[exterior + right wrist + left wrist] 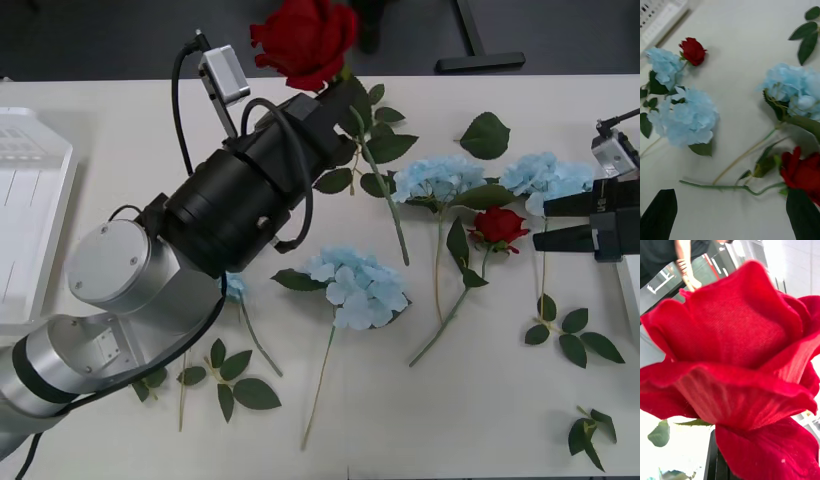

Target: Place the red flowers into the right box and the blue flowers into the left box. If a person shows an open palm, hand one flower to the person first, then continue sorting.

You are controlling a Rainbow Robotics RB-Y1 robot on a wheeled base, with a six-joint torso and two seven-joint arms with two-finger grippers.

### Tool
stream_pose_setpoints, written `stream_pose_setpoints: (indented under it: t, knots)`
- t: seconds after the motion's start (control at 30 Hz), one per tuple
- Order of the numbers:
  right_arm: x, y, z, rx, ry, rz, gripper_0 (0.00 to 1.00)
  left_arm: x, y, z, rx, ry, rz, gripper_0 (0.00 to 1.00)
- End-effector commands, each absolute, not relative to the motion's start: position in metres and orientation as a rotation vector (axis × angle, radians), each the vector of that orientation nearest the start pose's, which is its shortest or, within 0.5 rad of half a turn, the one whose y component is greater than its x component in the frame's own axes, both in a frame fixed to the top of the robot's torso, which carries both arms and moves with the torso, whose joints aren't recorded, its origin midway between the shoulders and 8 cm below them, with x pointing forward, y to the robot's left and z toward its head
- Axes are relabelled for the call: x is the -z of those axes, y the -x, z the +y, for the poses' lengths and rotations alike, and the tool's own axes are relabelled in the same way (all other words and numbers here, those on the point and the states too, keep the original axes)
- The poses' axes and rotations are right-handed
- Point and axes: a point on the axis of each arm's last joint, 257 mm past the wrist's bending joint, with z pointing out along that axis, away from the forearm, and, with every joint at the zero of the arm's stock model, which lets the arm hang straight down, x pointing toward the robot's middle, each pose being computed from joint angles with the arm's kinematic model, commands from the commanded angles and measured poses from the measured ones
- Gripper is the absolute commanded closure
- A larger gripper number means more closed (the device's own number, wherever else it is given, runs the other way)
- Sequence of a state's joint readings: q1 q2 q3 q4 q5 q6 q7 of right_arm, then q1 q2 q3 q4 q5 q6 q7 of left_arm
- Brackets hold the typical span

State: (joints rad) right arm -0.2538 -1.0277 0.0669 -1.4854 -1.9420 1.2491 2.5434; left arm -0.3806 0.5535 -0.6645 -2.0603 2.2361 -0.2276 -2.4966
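- Red flowers: one rose [305, 40] is clamped in my left pincer [335, 95], its head lifted just beyond the fingertips above the tabletop's [120, 120] far edge; its stem trails down behind.
- Another rose [497, 227] lies just ahead of my right pincer [545, 222], whose black fingers stand apart; three blue flowers [357, 285] lie between the two pincers.
- I judge this rose belongs in the right box [630, 290], so I'd carry it high across, clear of the other arm.
- Left box [40, 200], well behind the left pincer, looks empty; the right box's contents I can't see.
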Motion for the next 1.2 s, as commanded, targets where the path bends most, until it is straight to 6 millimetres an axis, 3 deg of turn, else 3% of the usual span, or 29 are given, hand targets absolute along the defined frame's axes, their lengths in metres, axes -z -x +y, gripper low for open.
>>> stream_pose_setpoints:
  t: [0.03, 0.23, 0.43, 0.6, 0.77, 0.87, 0.93, 0.97, 1.03, 1.1, 1.2]
  knots:
    - [0.134, -0.417, -0.222, -0.881, 1.061, 1.844, 0.16, -0.039, -0.454, -0.056, 1.199, -0.121, 1.252, 1.00]
    - [0.110, -0.393, -0.170, -1.033, 1.099, 1.705, 0.15, -0.038, -0.467, -0.076, 1.173, -0.140, 1.250, 1.00]
    - [0.115, -0.384, -0.131, -1.049, 1.137, 1.662, 0.15, -0.038, -0.470, -0.090, 1.171, -0.154, 1.248, 1.00]
    - [0.124, -0.396, -0.109, -1.046, 1.080, 1.658, 0.16, -0.036, -0.467, -0.095, 1.182, -0.162, 1.255, 1.00]
    - [0.131, -0.412, -0.103, -0.977, 1.062, 1.665, 0.18, -0.033, -0.468, -0.094, 1.182, -0.163, 1.262, 1.00]
    - [0.131, -0.414, -0.102, -0.966, 1.066, 1.670, 0.28, -0.033, -0.468, -0.094, 1.182, -0.163, 1.262, 1.00]
    - [0.132, -0.415, -0.102, -0.965, 1.064, 1.674, 0.51, -0.033, -0.468, -0.094, 1.182, -0.163, 1.262, 1.00]
    - [0.134, -0.414, -0.101, -0.971, 1.065, 1.680, 0.71, -0.033, -0.468, -0.094, 1.182, -0.163, 1.262, 1.00]
    - [0.134, -0.414, -0.101, -0.975, 1.059, 1.687, 0.90, -0.033, -0.468, -0.094, 1.182, -0.163, 1.262, 1.00]
    - [0.135, -0.414, -0.101, -0.974, 1.056, 1.693, 1.00, -0.033, -0.468, -0.094, 1.182, -0.163, 1.262, 1.00]
    - [0.135, -0.414, -0.101, -0.980, 1.051, 1.698, 1.00, -0.033, -0.468, -0.094, 1.182, -0.163, 1.262, 1.00]
